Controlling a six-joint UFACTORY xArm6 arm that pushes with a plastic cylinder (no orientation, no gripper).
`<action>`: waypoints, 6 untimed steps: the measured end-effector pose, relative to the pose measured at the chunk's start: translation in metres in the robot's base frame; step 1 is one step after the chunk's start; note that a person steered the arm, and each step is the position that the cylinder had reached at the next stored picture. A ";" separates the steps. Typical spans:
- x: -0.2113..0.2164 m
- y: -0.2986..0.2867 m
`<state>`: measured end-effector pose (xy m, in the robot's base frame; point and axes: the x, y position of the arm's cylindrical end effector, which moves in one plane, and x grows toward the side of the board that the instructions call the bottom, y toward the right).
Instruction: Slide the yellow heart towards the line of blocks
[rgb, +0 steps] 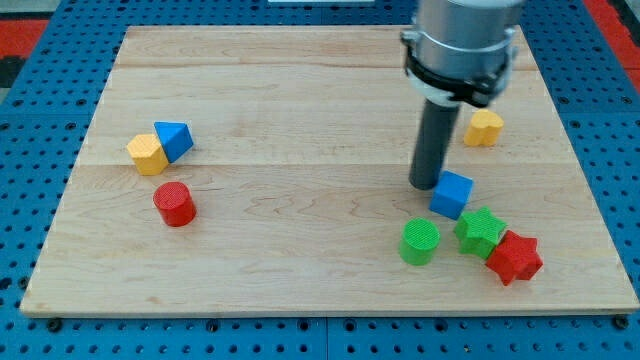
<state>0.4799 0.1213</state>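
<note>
Yellow heart (484, 128) sits on the desk (300, 100) toward the view's top right of my tip (428, 186), apart from it.
Between the heart and the blocks below it lies bare wood, with the rod standing just to the heart's left; the end effector is a plain rod with nothing to open or close, its end resting on the desk. A blue cube (452, 194) is just to the right of my tip, touching or nearly so. Below my tip sits a green cylinder (420, 242), and down to the right a green star (481, 231) and a red star (514, 258) touch each other. Far to my tip's left are a red cylinder (175, 204), a blue triangular block (175, 139) and, pressed against it, a second yellow block (148, 154) whose shape I cannot make out.
</note>
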 end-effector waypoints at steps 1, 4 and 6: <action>-0.039 0.049; -0.104 0.031; -0.066 -0.050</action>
